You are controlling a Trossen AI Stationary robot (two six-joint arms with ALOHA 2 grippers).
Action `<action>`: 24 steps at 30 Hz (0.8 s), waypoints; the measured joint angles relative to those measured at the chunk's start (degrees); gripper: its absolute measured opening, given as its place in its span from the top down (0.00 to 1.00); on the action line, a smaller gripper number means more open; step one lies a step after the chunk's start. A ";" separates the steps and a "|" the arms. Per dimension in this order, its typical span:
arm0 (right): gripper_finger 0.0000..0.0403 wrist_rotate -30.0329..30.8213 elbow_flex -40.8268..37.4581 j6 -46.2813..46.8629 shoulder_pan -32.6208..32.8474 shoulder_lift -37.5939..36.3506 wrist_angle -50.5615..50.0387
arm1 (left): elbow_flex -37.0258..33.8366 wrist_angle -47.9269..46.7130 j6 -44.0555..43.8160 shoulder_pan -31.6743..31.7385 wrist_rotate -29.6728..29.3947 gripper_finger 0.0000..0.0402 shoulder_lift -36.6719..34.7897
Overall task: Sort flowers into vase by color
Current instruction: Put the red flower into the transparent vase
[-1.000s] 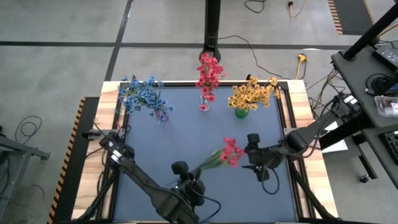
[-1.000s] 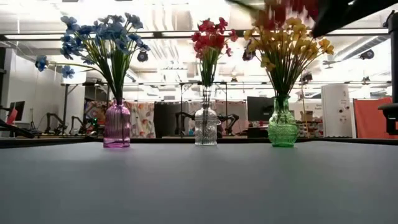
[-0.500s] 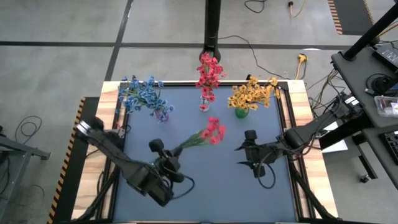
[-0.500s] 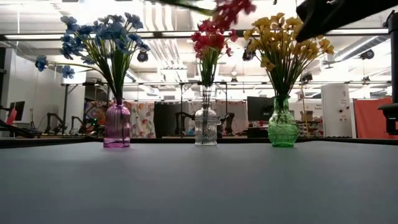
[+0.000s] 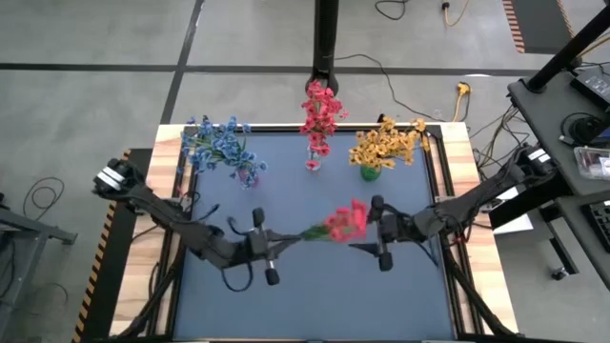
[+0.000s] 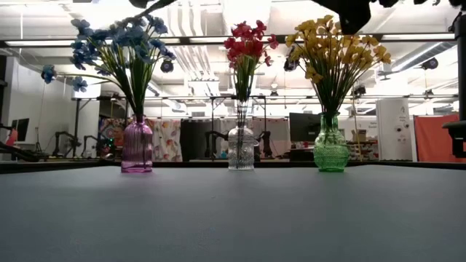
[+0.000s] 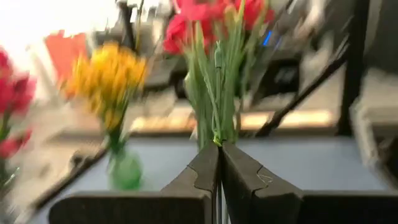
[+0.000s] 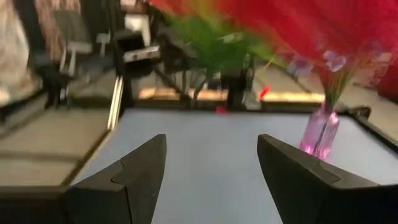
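My left gripper (image 5: 280, 237) hovers above the table's middle, shut on a red flower sprig. Its blossoms (image 5: 343, 221) point toward the table's right, and in the left wrist view its blossoms (image 7: 211, 12) show beyond the fingers. My right gripper (image 5: 367, 232) is open and faces the blossoms from the right; in its wrist view the right gripper (image 8: 211, 165) has nothing between its fingers. Three vases stand along the far edge: a purple one (image 6: 137, 145) with blue flowers, a clear one (image 6: 242, 148) with red flowers, a green one (image 6: 331, 151) with yellow flowers. My left gripper pinches the sprig's green stems (image 7: 217, 138) between its two fingers, well below the blossoms. The fingers come level from the table's left, roughly along the stem. The sprig is lifted clear of the table and juts out past the fingertips toward the right gripper.
The dark mat (image 5: 315, 295) has a raised frame around it and wooden table strips on either side. A black post (image 5: 326, 43) rises behind the far edge. The filled bouquets (image 5: 219, 143) spread wide above their vases.
My left arm has swung from the near edge toward the far edge and lifted. It has carried the sprig toward the far edge and then right, and turned it level across the table. My right gripper has crept a little toward the far left.
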 joint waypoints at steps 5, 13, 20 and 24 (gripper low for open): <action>0.39 -0.02 -1.90 -1.72 0.00 3.32 15.48 | -6.83 24.51 8.27 2.76 11.29 1.00 2.38; 0.39 1.50 6.45 -7.81 -0.13 12.14 19.24 | -4.38 26.60 13.53 5.85 12.78 1.00 5.20; 0.39 5.71 15.27 -9.59 -0.98 19.23 19.42 | -3.28 25.36 16.18 6.06 12.83 1.00 5.16; 0.39 9.43 19.52 -10.56 -1.71 22.64 18.83 | -3.52 25.20 17.14 6.07 12.82 1.00 5.18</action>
